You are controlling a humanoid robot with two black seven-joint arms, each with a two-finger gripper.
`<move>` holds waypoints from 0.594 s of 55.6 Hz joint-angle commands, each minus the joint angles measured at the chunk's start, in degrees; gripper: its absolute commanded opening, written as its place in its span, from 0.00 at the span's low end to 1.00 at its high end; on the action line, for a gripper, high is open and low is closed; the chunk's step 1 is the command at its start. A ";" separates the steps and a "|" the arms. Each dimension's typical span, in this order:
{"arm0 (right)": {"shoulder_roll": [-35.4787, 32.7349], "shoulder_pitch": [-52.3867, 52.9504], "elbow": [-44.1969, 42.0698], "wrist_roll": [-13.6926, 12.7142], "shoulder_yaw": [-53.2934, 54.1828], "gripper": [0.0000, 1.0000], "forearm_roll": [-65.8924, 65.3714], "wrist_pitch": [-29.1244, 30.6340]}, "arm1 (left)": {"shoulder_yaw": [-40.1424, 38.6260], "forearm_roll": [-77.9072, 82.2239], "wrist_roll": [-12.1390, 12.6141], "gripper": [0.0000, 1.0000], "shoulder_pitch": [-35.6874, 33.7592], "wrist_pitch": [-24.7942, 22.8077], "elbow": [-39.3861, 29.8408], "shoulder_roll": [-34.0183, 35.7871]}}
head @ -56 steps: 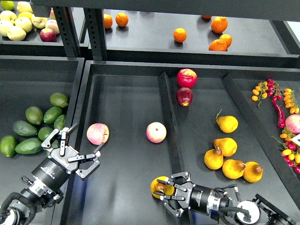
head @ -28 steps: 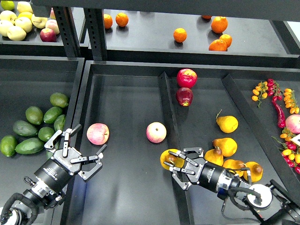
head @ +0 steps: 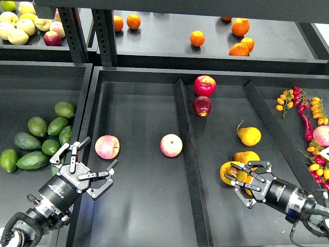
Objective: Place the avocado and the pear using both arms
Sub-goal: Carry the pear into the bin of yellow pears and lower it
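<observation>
A: How will the pear (head: 230, 172) handle?

B: I judge it firm, smooth and round, so it can roll. The right gripper (head: 241, 180) clasps it around the middle, above the right compartment (head: 221, 216), beside the other pears (head: 249, 136).

A: And the avocado (head: 31, 160)?

B: It lies with the other avocados in the left bin (head: 46, 82). The left gripper (head: 88, 165) hangs spread and empty over the divider (head: 85, 121). The dark floor has free room.
</observation>
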 commanded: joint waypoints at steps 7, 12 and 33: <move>-1.86 -3.41 -2.78 0.00 0.00 0.11 -0.53 3.17 | -0.01 -0.06 0.00 0.99 0.08 0.00 0.09 0.00; -1.95 -4.20 -4.37 0.00 -0.09 0.12 -0.62 4.63 | -0.01 -0.06 0.00 0.99 0.08 0.00 0.09 0.00; 0.34 -4.47 -10.96 0.00 -0.09 0.13 -1.14 4.63 | -0.01 -0.06 0.00 0.99 0.08 0.00 0.17 0.00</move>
